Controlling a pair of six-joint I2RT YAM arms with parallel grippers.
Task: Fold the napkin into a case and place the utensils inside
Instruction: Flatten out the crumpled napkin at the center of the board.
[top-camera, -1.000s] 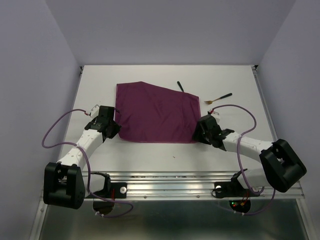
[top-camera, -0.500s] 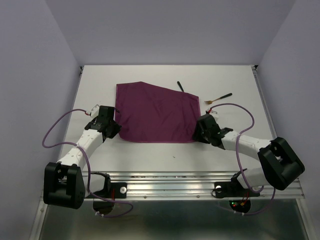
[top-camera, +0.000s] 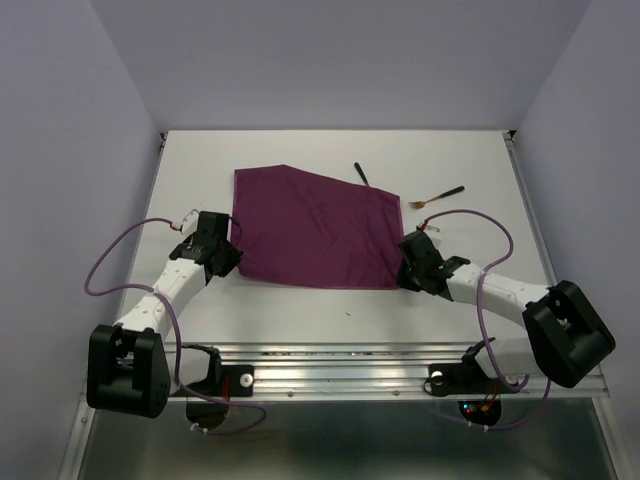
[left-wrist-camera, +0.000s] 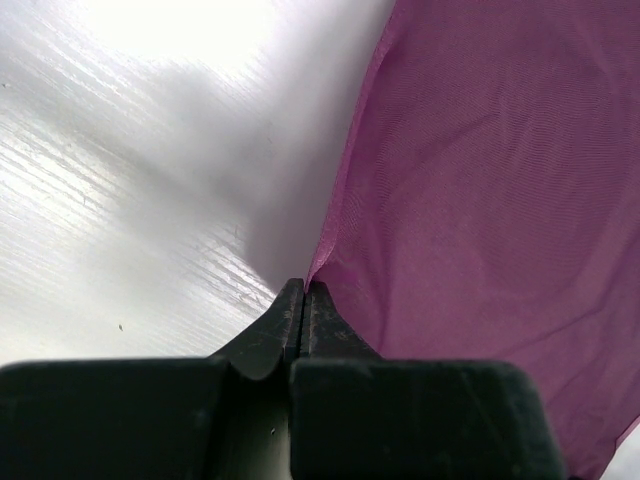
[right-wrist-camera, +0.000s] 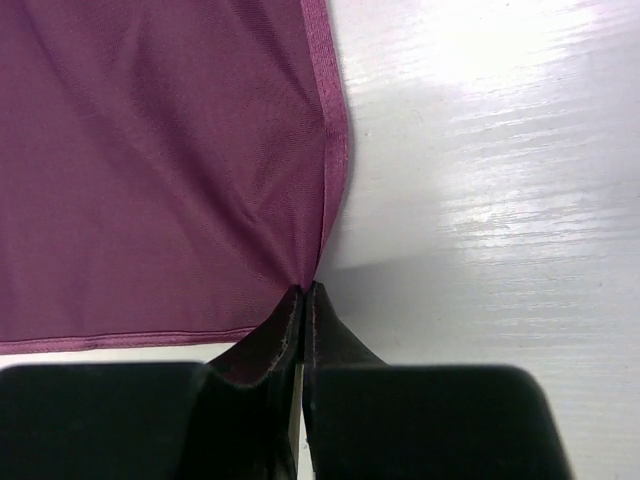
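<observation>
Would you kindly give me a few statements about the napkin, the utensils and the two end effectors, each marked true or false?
1. The left end effector is shut on the near-left corner of the napkin. True.
2. The right end effector hangs open above the napkin. False: it is shut on the near-right corner.
3. The napkin is folded into a narrow pocket. False: it lies spread wide on the table.
4. A black handle shows at the napkin's far edge. True.
5. The gold-tipped utensil lies on the napkin. False: it lies on bare table to the napkin's right.
</observation>
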